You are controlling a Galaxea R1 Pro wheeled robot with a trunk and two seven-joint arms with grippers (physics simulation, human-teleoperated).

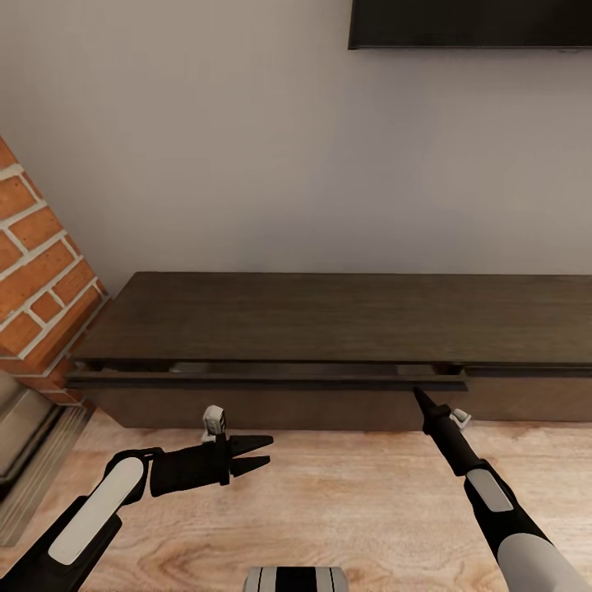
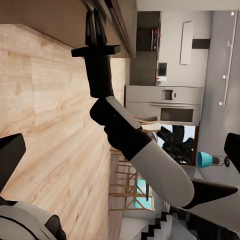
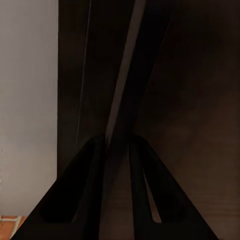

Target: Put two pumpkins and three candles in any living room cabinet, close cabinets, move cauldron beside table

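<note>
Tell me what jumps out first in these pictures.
The long dark cabinet against the wall, its top drawer pulled out a crack. The right gripper points its closed tip at that drawer's right end, while the left gripper hangs open over the wood floor. Red brick stands at the left.

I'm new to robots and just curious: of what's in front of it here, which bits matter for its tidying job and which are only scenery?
Job:
cabinet, top drawer slightly open
right gripper, at that drawer's edge
left gripper

Scenery:
brick fireplace
wall screen
wood floor
</note>
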